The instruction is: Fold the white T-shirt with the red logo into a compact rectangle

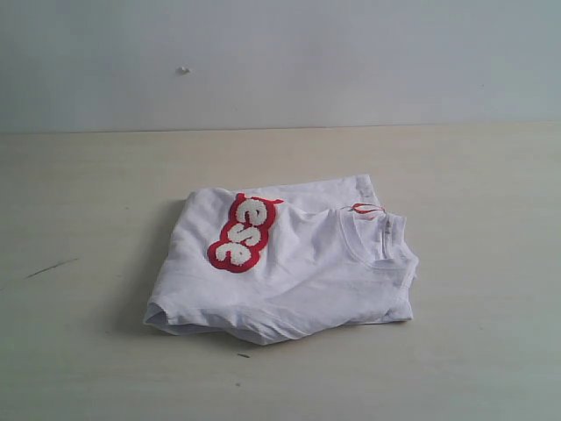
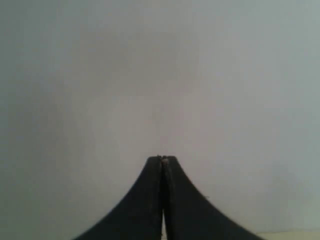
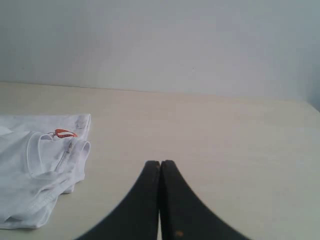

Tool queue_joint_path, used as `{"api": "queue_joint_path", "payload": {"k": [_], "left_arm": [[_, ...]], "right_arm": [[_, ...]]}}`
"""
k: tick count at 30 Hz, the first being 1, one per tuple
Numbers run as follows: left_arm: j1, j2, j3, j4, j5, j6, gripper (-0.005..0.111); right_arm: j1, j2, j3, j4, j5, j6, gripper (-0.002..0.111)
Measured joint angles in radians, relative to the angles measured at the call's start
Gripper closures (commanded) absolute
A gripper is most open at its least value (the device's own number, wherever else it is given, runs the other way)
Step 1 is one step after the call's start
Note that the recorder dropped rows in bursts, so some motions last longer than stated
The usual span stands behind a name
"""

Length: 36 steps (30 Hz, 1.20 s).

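The white T-shirt [image 1: 289, 272] lies folded in a small bundle in the middle of the counter [image 1: 88, 175], with the red logo [image 1: 241, 232] on top. The left claw [image 2: 162, 159] and the right claw [image 3: 160, 162] are both pinched together and hold nothing. The fold looks done, so neither claw should bump the shirt's puffy front edge.
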Motion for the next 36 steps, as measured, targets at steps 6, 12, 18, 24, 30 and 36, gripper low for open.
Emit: {"api": "queue_joint_path", "payload": {"k": [6, 12, 18, 24, 30, 36], "left_arm": [[0.113, 0.0, 0.072, 0.0, -0.049, -0.012, 0.107], [0.113, 0.002, 0.327, 0.0, -0.213, -0.015, 0.107], [0.108, 0.004, 0.501, 0.009, -0.308, 0.037, 0.107], [0.09, 0.004, 0.501, 0.018, -0.262, 0.026, 0.107], [0.092, 0.004, 0.501, 0.018, -0.109, -0.001, 0.107], [0.092, 0.004, 0.502, 0.022, 0.016, -0.007, 0.107]], "right_arm": [[0.0, 0.0, 0.0, 0.0, 0.001, 0.0, 0.108], [0.0, 0.0, 0.0, 0.0, 0.001, 0.0, 0.108], [0.0, 0.0, 0.0, 0.0, 0.002, 0.0, 0.108], [0.0, 0.0, 0.0, 0.0, 0.002, 0.0, 0.108], [0.0, 0.0, 0.0, 0.0, 0.004, 0.0, 0.108], [0.0, 0.0, 0.0, 0.004, 0.004, 0.0, 0.108]]}}
